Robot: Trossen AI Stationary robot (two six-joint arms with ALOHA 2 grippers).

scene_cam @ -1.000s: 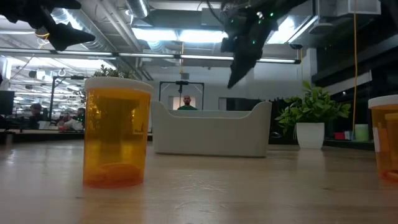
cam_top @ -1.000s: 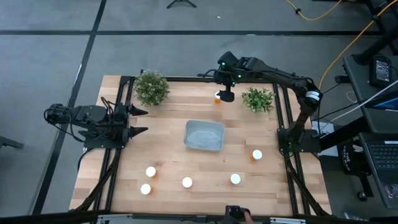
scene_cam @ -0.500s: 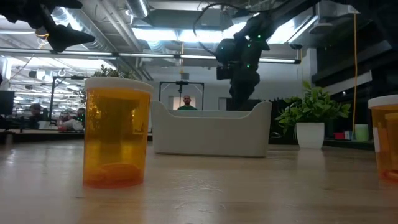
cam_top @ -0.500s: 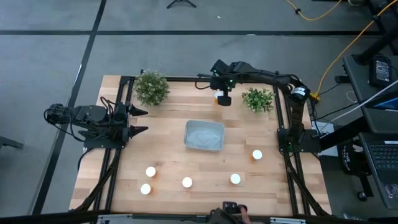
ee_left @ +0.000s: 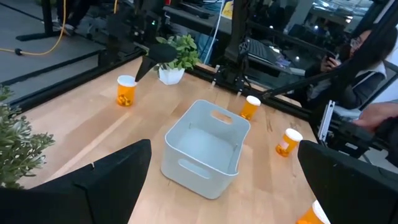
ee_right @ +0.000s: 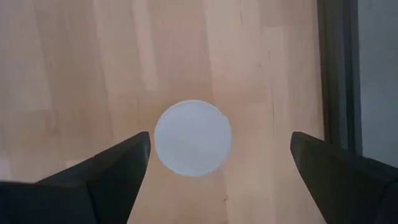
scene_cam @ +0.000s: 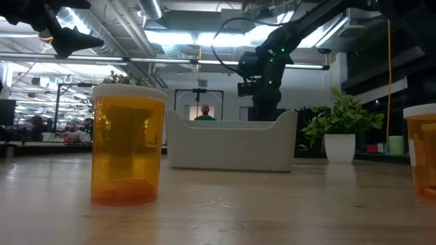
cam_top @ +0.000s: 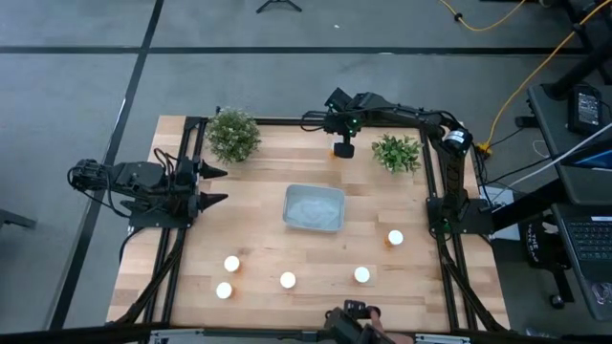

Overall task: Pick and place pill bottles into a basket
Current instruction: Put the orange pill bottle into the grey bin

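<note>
Status for you: the pale grey-blue rectangular plastic basket (cam_top: 314, 207) sits mid-counter, and nothing shows inside it in the high or left wrist views, so I'd judge zero of six placed.

Right end effector (cam_top: 343, 148) is at the far edge of the light wooden counter (cam_top: 258, 177), between the two green potted plants (cam_top: 232, 134), directly above an orange pill bottle with a round white cap (ee_right: 193, 137). Fingers are spread wide with the cap centred between them, not touching: released, nothing gripped.

Left end effector (cam_top: 212, 186) is parked at the left counter edge, prongs apart, empty.

Five other bottles (cam_top: 288, 280) stand upright near the front edge and right side, well apart from the basket.

Blind spots: in the high view the right end effector covers the target bottle. In the low view the basket wall hides its fingertips, so you can't judge their height over the cap.
</note>
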